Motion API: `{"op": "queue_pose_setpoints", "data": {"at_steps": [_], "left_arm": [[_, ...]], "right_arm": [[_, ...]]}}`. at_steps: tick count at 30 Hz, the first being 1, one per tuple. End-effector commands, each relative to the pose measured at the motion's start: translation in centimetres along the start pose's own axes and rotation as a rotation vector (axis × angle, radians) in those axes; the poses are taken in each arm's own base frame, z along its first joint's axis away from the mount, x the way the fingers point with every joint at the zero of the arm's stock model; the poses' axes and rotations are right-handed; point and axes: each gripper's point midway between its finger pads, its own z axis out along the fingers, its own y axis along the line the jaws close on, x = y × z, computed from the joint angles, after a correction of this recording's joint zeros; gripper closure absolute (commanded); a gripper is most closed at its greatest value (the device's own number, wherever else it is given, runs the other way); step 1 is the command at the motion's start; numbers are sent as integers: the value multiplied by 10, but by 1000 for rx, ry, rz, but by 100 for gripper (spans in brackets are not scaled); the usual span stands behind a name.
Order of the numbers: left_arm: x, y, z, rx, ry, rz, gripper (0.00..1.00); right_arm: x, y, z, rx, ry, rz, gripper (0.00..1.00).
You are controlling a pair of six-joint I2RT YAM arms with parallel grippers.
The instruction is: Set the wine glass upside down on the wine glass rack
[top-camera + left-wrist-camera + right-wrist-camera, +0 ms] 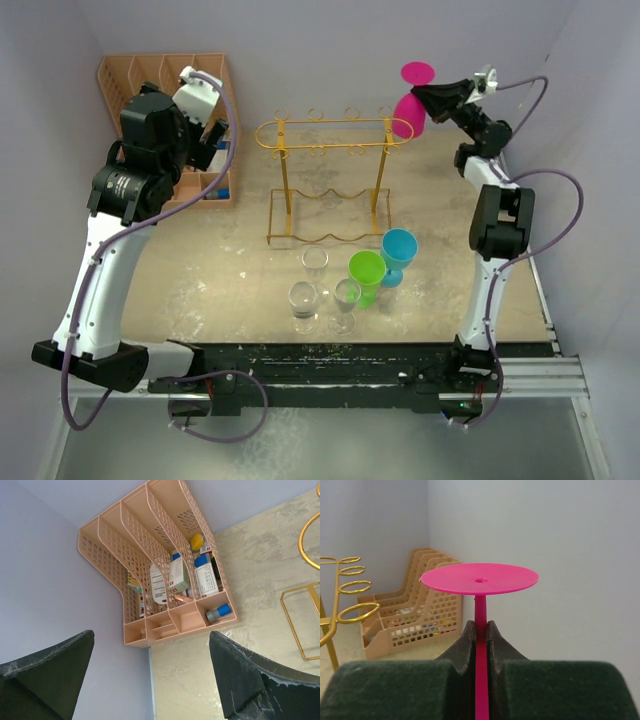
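The right gripper (480,630) is pinching the inverted glass (408,113) by its stem at the rack's (330,135) right end, bowl near the rail. A misaligned slide could be knocking the rail, tipping the rack. The left gripper (152,647) is gaping empty, left of the rack.

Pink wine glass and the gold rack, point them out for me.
pink wine glass (479,580), right wrist view, on its round foot.
wine glass rack (284,195), top external view, on one upright.

beige table (440,300) under wine glass rack (328,190), organizer (130,75), glasses (366,270)
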Motion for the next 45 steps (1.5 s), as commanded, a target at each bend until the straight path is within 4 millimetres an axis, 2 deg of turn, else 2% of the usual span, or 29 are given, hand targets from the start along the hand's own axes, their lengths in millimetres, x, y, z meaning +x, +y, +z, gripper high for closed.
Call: {"op": "queue_pose_setpoints", "data": {"at_steps": [1, 12, 26, 31, 45], "left_arm": [[-5, 4, -4, 1, -22, -44, 1], [7, -5, 7, 20, 11, -1, 1], [16, -17, 12, 57, 33, 5, 1], [17, -17, 12, 59, 34, 6, 1], [21, -20, 14, 59, 38, 8, 1]], "right_arm": [[-23, 34, 18, -129, -92, -138, 100], [-23, 63, 17, -186, -149, -123, 100], [-39, 101, 35, -238, -156, -163, 100], [-42, 106, 35, -244, -152, -168, 100], [-29, 116, 26, -245, -101, -180, 100]]}}
